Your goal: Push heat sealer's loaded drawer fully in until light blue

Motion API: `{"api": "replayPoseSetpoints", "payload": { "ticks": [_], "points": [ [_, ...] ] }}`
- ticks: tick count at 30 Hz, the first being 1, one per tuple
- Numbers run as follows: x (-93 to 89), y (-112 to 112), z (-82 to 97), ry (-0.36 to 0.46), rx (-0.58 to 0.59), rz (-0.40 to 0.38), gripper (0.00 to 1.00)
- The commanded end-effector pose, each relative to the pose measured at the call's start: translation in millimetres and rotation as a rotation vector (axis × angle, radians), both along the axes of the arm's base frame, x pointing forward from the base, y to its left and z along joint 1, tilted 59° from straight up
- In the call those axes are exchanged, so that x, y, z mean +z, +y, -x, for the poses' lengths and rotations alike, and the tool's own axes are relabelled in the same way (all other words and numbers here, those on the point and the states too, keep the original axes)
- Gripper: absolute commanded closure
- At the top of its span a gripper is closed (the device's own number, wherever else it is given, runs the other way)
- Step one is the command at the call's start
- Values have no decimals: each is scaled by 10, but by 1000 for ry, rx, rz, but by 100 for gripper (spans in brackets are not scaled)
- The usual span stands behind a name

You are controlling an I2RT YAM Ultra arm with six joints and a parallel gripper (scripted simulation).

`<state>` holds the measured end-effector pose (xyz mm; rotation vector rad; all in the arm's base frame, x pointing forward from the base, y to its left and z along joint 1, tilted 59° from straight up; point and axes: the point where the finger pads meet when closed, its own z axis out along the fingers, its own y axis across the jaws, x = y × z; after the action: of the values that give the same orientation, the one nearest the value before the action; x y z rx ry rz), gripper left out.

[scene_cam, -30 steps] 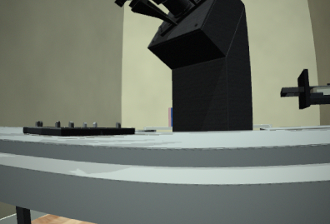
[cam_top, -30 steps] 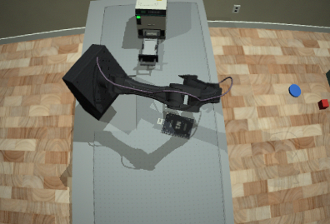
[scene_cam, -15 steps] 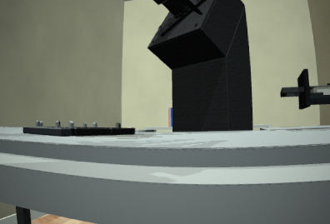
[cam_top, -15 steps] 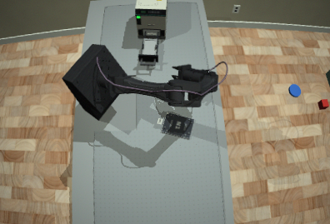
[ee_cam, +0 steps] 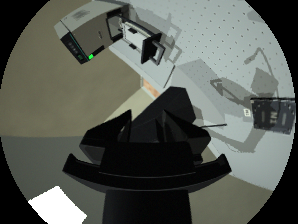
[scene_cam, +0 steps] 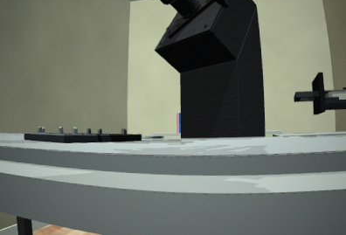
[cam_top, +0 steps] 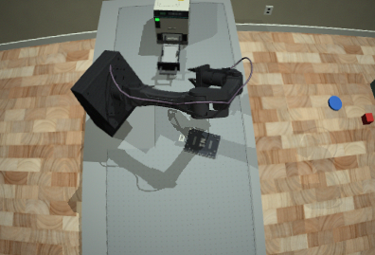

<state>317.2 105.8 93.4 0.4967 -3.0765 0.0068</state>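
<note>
The heat sealer [cam_top: 172, 6] [ee_cam: 85, 30] stands at the far end of the table, and its light [cam_top: 157, 19] [ee_cam: 89, 58] is green. Its drawer [cam_top: 169, 58] [ee_cam: 141, 35] is pulled out toward me, with a pale load on it too small to make out. The drawer's dark front [cam_top: 169, 68] [scene_cam: 320, 93] [ee_cam: 154, 50] faces the arm. My gripper [cam_top: 192, 71] [ee_cam: 147, 113] is partly open and empty. It hangs in the air just right of the drawer front and above table level, pointing left, and touches nothing.
A dark board with small knobs [cam_top: 204, 143] [scene_cam: 83, 137] [ee_cam: 273, 111] lies on the grey table [cam_top: 118, 200] nearer than the arm. The arm's black base [cam_top: 101, 91] [scene_cam: 223, 88] stands at the left. A blue disc [cam_top: 334, 102] and a red cube [cam_top: 367, 118] lie on the floor.
</note>
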Motion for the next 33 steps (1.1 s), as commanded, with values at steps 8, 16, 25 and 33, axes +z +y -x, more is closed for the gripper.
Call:
{"api": "replayPoseSetpoints", "payload": {
  "ticks": [8,16,25,33],
  "points": [
    [158,139,-97,-71,26,-31,55],
    [158,137,-92,-68,26,-30,55],
    [158,137,-92,-68,26,-30,55],
    [158,137,-92,-68,26,-30,55]
  ]
}}
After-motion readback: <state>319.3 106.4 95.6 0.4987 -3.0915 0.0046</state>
